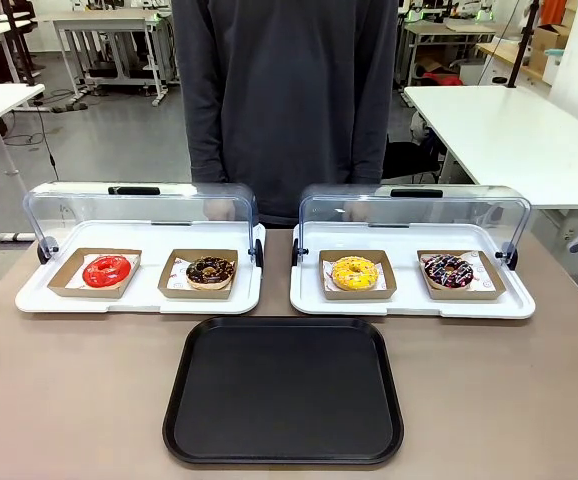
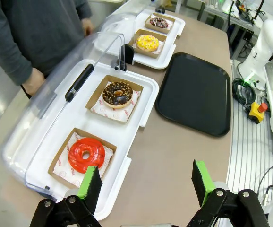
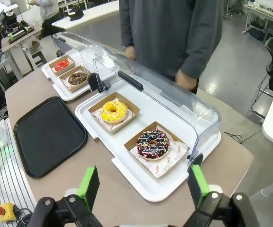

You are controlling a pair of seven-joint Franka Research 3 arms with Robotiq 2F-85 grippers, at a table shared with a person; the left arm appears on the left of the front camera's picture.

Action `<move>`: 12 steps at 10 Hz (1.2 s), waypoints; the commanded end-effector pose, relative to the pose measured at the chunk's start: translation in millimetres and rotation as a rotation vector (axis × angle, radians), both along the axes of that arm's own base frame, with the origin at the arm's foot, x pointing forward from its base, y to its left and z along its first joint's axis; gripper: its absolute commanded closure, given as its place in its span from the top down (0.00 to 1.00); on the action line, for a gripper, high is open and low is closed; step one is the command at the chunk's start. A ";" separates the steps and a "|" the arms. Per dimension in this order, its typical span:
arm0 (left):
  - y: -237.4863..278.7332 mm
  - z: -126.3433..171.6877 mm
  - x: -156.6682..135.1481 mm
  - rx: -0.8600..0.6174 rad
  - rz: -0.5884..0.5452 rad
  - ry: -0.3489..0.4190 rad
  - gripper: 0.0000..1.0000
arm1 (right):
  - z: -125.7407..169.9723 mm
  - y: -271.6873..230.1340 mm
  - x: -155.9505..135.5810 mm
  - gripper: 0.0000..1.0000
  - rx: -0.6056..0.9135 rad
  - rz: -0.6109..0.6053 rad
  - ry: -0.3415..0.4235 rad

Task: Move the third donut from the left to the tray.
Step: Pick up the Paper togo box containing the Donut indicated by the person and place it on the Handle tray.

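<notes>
Yellow donut (image 1: 354, 272) sits in the right white tray (image 1: 409, 306), just beyond the black tray (image 1: 284, 390); left claw (image 2: 145, 171) and right claw (image 3: 142, 172) gape apart, and a hard pinch might crush its glaze.

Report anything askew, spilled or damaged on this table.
Nothing stands out. The yellow donut, red donut and both chocolate donuts sit squarely in their cardboard squares on the white trays, clear lids raised; the black tray lies flat, nothing spilled.
</notes>
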State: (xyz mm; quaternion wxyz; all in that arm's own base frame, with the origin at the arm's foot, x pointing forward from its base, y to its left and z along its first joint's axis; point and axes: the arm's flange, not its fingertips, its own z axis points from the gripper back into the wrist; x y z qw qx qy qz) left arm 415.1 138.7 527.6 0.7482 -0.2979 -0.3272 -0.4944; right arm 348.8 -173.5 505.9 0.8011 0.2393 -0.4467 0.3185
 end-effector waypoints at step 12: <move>0.4 1.8 0.1 -0.001 -0.016 -0.006 1.00 | 1.3 -1.7 4.0 1.00 0.005 0.011 -0.035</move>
